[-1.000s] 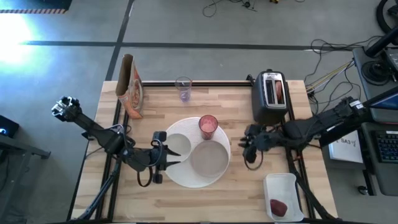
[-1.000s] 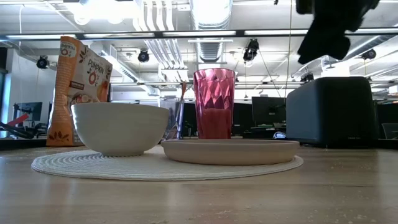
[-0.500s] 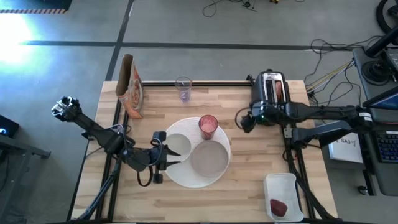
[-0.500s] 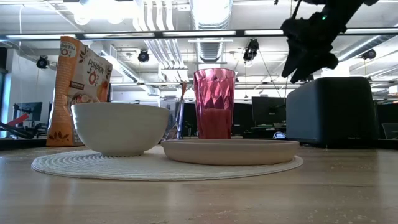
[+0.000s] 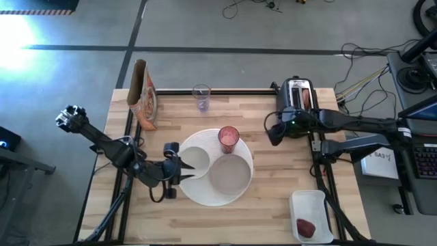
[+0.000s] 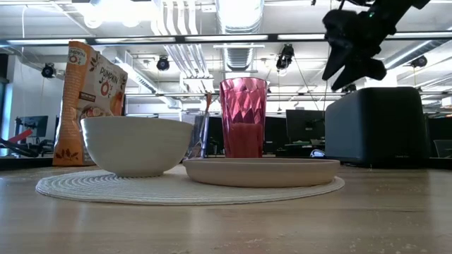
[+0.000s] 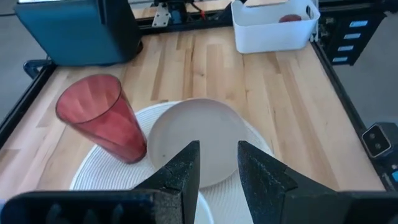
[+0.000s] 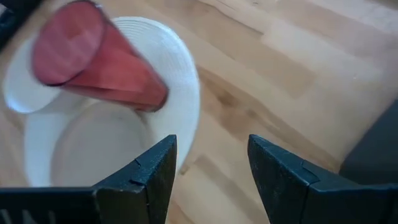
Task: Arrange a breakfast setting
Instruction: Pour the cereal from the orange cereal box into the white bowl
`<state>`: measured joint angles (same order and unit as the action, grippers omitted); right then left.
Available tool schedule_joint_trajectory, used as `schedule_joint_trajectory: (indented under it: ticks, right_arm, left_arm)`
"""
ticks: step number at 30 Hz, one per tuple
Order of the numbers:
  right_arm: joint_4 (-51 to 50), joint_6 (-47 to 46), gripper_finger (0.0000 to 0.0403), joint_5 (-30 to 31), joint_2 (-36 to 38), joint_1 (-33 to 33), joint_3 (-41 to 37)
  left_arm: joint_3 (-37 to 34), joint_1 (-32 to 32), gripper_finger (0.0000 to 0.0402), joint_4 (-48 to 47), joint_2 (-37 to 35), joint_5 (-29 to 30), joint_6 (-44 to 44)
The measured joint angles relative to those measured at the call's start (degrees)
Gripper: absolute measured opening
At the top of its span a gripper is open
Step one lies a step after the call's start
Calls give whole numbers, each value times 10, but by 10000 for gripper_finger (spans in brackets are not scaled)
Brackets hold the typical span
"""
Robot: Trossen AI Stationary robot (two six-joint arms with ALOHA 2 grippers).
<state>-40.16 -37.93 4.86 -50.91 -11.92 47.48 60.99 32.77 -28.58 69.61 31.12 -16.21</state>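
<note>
Wooden surface (image 5: 273, 198) carries the setting at centre: round woven mat (image 5: 192, 195), on it the white plate (image 5: 230, 175) toward the right arm's side, the small white bowl (image 5: 195, 158) just beside it, the pink tumbler (image 5: 229, 139) upright at the mat's far edge, close beside both. Black-and-silver toaster (image 5: 296, 106) at the far right corner; a browned bread piece (image 5: 306, 101) stands in one slot. White tray (image 5: 313, 216) at the near right corner, well apart from the mat, dark-red fruit (image 5: 305, 227) still lying in it. Right tool (image 5: 273, 131) hangs in the air just beside the toaster on its mat-ward side, fingers spread, nothing between them. Left tool (image 5: 179, 168) hangs high over the bowl's rim, fingers narrowly apart; they do not pinch the rim. Judged step: fetch the bread for the plate. Best done by coming straight down over the slot, fingers aligned to the slice's flat faces, lifting vertically to clear the slot walls. The tumbler stands near the path from toaster to plate; carry high. Cereal box (image 5: 144, 93) and a clear glass (image 5: 201, 97) at the far edge are out of the way.
</note>
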Motion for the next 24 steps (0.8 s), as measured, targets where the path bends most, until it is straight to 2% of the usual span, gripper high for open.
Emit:
schedule_joint_trajectory:
  ticks: [4,8,15,24]
  right_arm:
    - [1,-15,187,-9,14,3,0]
    - [2,-15,187,-8,20,3,0]
    - [2,6,183,-3,20,3,0]
    - [2,11,180,-3,20,3,0]
  left_arm:
    - [0,0,91,-26,-12,6,0]
    - [0,0,91,-52,-36,59,-1]
    - [-4,-1,91,-64,-78,94,-31]
    - [-35,-6,91,-69,-68,205,-171]
